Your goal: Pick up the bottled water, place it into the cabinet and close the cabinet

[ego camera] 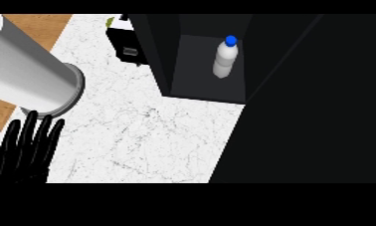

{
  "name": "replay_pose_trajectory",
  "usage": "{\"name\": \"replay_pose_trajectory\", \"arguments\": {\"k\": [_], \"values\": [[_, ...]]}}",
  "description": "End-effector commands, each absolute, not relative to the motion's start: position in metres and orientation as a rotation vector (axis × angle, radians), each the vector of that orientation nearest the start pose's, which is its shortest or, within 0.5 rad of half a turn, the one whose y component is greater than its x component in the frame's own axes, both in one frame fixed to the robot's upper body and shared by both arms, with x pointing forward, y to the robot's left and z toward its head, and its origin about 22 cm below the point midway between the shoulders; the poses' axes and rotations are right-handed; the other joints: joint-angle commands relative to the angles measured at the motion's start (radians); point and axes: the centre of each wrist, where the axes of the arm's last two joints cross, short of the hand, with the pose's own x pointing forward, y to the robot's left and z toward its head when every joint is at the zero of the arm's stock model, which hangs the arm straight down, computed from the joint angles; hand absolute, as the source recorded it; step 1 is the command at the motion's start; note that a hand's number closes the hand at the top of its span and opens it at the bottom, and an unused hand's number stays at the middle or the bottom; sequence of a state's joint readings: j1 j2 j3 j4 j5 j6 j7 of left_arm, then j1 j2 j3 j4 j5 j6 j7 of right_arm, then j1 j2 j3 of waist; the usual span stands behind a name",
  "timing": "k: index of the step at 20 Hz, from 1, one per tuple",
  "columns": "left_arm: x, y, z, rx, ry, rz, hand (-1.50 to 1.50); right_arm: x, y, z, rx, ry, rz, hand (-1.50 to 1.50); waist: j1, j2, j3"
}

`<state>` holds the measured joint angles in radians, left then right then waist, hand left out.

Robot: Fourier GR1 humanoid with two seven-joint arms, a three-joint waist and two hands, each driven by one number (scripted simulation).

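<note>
Bottle (pixel 226 59) already inside cabinet (pixel 209 83), upright on the dark shelf, blue cap up, right of mid-shelf, apart from both side walls. Placing looks done; closing not yet.

Left hand (pixel 28 143) at lower left edge over the counter (pixel 147 135), fingers straight, spread a little, pointing up, holding nothing. Resting, by the look of it. A big grey cylinder stands on the counter at upper left. Right hand nowhere in view, so state unknown.

Door (pixel 308 110) prob. the large black slab filling the right side, swung open twd the viewer; can't tell hinge edge for sure.

Risks from here, as judgement:
- Door swung shut w/ bottle standing near the shelf front could clip it and tip it; bottle tall, narrow, likely topples easily.
- Push landing near the hinge may leave door ajar.
- Right arm unseen behind/under door, so contact w/ door edge hard to check.
- Small dark item (pixel 126 46) just left of cabinet, touching or nearly; left arm sweeping across could knock it.
</note>
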<state>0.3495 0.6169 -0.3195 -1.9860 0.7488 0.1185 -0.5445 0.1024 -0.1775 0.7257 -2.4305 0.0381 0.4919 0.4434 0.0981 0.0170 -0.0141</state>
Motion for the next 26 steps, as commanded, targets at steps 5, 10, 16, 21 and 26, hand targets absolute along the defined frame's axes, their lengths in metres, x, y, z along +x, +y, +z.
{"name": "replay_pose_trajectory", "arguments": {"k": [5,10,16,21,26], "values": [[0.151,0.281,0.058,-0.394,-1.935,0.100,-1.50,0.127,-0.093,0.133,0.941,-1.460,0.973,1.50,0.064,0.030,-0.001],[0.151,0.285,0.061,-0.412,-1.927,0.063,-1.50,0.133,-0.094,0.123,1.089,-1.341,0.877,1.50,0.085,0.037,0.000],[0.146,0.290,0.055,-0.397,-1.916,0.108,-1.50,0.149,-0.125,0.128,0.945,-1.492,0.589,1.50,0.034,0.023,0.002],[0.147,0.294,0.056,-0.368,-1.926,0.117,-1.50,0.156,-0.142,0.121,0.844,-1.536,0.408,1.50,0.007,0.028,0.005],[0.146,0.294,0.056,-0.380,-1.918,0.115,-1.50,0.169,-0.145,0.117,0.798,-1.547,0.333,1.50,0.011,0.028,0.004]]}}
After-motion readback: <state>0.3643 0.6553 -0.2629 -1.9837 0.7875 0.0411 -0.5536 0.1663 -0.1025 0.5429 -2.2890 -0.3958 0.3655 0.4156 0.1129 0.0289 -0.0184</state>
